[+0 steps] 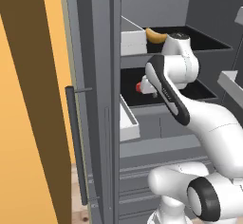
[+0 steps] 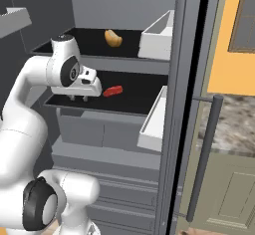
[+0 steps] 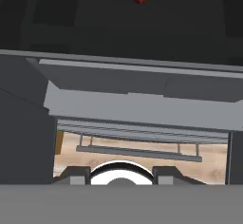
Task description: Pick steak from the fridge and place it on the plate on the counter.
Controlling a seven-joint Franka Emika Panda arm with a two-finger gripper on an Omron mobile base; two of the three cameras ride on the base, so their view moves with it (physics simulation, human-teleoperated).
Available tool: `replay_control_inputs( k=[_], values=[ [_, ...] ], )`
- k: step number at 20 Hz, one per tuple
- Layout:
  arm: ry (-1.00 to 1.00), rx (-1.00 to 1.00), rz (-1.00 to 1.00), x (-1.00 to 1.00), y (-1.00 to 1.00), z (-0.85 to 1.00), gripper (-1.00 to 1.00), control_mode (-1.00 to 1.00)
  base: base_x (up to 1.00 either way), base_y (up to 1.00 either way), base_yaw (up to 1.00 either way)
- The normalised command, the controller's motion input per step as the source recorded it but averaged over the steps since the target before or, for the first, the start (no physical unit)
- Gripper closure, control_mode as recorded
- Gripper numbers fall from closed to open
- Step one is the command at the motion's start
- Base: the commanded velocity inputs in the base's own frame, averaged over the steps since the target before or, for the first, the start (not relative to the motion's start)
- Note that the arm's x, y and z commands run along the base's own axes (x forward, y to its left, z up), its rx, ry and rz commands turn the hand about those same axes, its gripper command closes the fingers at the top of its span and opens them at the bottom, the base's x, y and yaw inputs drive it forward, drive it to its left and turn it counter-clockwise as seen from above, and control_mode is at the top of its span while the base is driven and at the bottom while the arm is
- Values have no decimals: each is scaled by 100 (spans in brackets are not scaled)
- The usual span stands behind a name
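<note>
Jaws' spread unreadable, near bright red steak (image 2: 113,90) on black fridge shelf (image 2: 144,97)

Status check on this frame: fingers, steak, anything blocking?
Gripper over front edge of lower fridge shelf, fingers' opening unclear, holding nothing. Steak lies on that shelf, just beyond the gripper, untouched. Nothing between them.

Glossy white arm (image 1: 209,123) (dark joints)

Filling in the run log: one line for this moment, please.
phase: reach | claw: over lower fridge shelf, state unclear | steak: on shelf, not held
</note>
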Motion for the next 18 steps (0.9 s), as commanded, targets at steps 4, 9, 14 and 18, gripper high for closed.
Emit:
replay_control_inputs(
  k=[4, 9, 14, 18],
  values=[
    [-5, 0, 0, 3, 0, 0, -100, -100, 0, 0, 0],
    [-12, 0, -2, 4, 0, -6, -100, -100, 0, 0, 0],
    [-10, 0, -13, 9, 0, -15, -100, -100, 0, 0, 0],
    [-3, 1, -23, 29, 0, -12, -100, -100, 0, 0, 0]
  ],
)
